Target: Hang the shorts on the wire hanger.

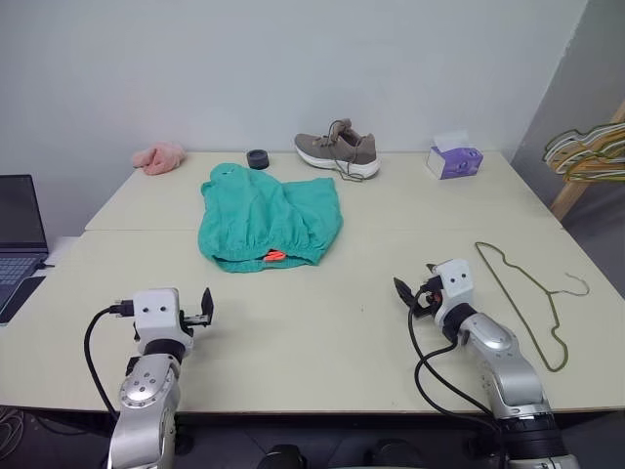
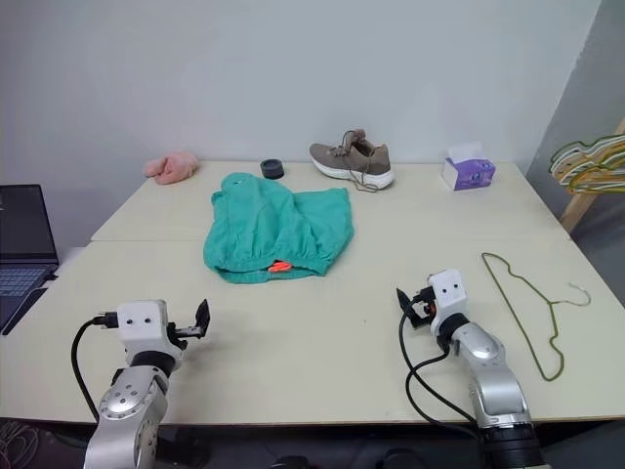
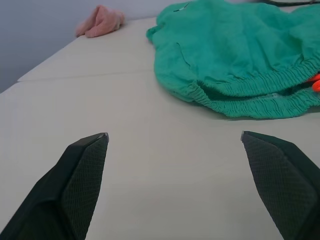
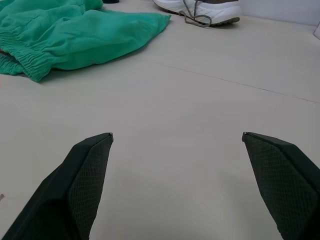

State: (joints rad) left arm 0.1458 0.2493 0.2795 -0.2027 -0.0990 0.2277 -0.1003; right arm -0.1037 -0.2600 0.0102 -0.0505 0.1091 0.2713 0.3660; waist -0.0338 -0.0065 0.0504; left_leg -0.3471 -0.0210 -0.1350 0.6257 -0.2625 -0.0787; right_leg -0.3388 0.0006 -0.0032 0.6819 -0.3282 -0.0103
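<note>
Both end effectors hover empty, jaws wide, over the bench (image 1: 322,332). The shorts (image 1: 269,221) lie ahead, between the left end effector (image 1: 205,305) and right end effector (image 1: 410,293); the wire hanger (image 1: 532,293) lies just outside the right one, long axis running away from the robot.

The pale counter (image 1: 322,322) carries the teal shorts (image 1: 269,220), a thin wire hanger (image 1: 532,293), a brown shoe (image 1: 338,151), a pink cloth (image 1: 159,157), a tissue box (image 1: 454,158) and a small dark ring (image 1: 258,158).
</note>
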